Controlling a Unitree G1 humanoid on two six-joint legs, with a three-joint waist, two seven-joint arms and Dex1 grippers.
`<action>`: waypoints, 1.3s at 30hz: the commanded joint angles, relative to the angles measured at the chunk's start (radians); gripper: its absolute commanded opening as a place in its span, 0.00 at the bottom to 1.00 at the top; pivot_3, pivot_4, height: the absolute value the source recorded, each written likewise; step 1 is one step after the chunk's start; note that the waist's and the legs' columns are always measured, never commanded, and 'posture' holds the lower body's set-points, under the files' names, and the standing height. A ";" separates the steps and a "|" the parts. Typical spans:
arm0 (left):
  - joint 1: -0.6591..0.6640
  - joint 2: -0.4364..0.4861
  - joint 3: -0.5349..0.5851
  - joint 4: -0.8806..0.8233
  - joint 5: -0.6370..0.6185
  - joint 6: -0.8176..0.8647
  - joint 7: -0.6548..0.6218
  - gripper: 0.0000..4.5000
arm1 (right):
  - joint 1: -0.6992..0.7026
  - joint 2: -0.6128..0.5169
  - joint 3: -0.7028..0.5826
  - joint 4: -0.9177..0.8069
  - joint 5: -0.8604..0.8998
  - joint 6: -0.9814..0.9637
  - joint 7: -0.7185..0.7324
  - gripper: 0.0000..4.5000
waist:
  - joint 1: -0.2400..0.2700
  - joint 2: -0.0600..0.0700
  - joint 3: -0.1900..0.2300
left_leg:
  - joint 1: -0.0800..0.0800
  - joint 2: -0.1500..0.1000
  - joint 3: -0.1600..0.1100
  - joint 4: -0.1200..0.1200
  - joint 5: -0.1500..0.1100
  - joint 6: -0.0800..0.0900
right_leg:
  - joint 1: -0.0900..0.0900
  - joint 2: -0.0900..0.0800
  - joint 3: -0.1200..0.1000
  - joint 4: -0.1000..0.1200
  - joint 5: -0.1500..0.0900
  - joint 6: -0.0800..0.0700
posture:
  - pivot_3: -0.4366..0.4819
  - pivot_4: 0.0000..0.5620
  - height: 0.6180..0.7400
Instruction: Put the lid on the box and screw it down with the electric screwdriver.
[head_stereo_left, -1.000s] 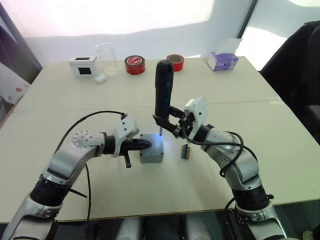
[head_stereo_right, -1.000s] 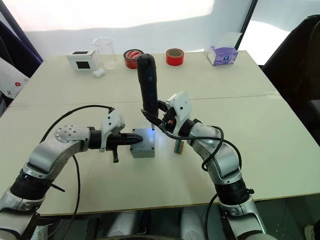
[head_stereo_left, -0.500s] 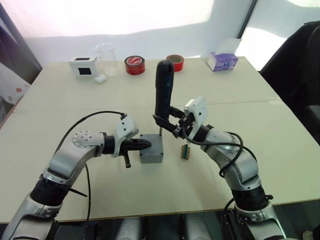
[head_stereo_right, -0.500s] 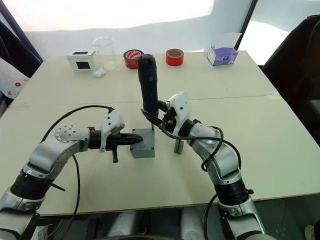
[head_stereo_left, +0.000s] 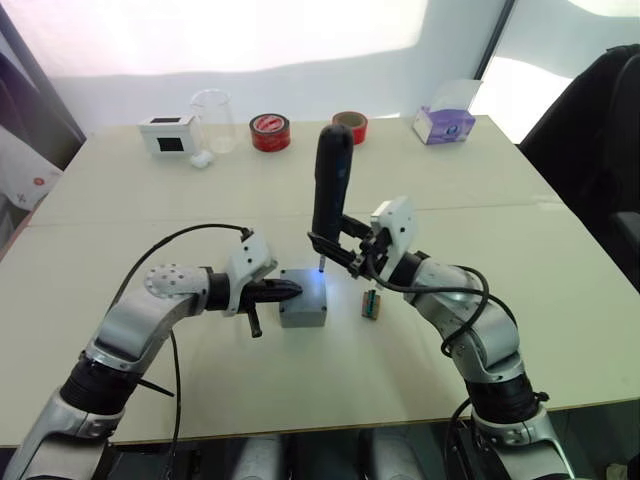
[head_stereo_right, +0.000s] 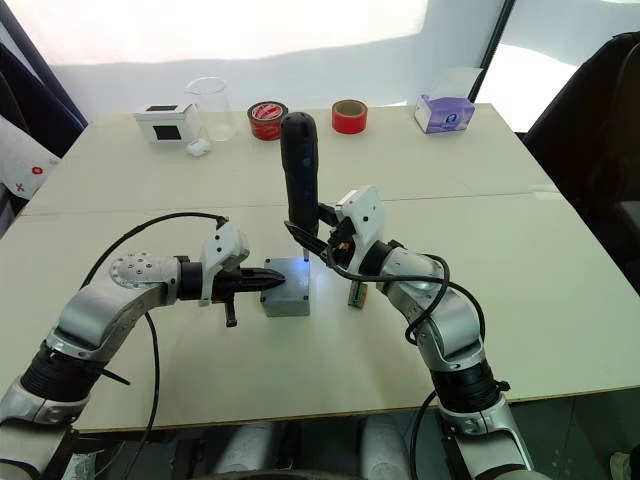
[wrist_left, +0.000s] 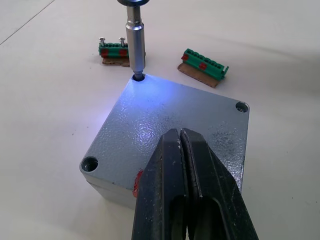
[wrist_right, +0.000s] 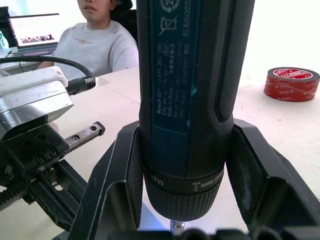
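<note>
Left eye view: box (head_stereo_left: 303, 298) with lid (wrist_left: 170, 120) on, mid-table, well clear of every table (head_stereo_left: 560, 330) edge. Right gripper (head_stereo_left: 340, 251) clamps the electric screwdriver (head_stereo_left: 329, 185) upright, bit in the lid's far right corner hole, blue light on. Left gripper (head_stereo_left: 288, 290), fingers pressed together, tips on top of the lid. Green terminal strips (head_stereo_left: 371, 303) lie just right of the box. Far edge holds beaker (head_stereo_left: 212, 118), white box (head_stereo_left: 167, 132), two tape rolls (head_stereo_left: 269, 130), tissue box (head_stereo_left: 444, 123). Near side open.
</note>
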 joint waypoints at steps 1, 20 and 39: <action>0.015 0.004 -0.025 -0.002 0.024 0.031 0.007 0.00 | 0.043 -0.028 0.027 0.083 -0.029 0.054 0.008 0.39 | 0.000 0.000 0.000 | 0.001 0.000 0.000 -0.001 0.000 0.000 | 0.001 0.000 0.000 -0.001 0.000 0.000 | 0.48 0.27 1.00; 0.030 -0.013 -0.031 -0.013 0.018 0.014 0.007 0.00 | -0.320 -0.119 -0.255 -0.152 0.297 0.307 -0.024 0.39 | 0.003 0.003 0.003 | -0.007 -0.002 0.000 -0.011 0.002 -0.003 | -0.011 -0.009 0.000 -0.007 0.002 0.000 | 0.48 0.27 1.00; -0.001 0.017 0.163 -0.148 -0.223 0.061 -0.089 0.00 | -0.469 -0.721 -0.355 0.429 0.651 1.100 -0.224 0.39 | 0.003 0.005 0.012 | -0.027 -0.003 0.002 -0.012 0.002 -0.003 | -0.029 -0.010 -0.001 -0.008 0.003 0.001 | 0.48 0.27 1.00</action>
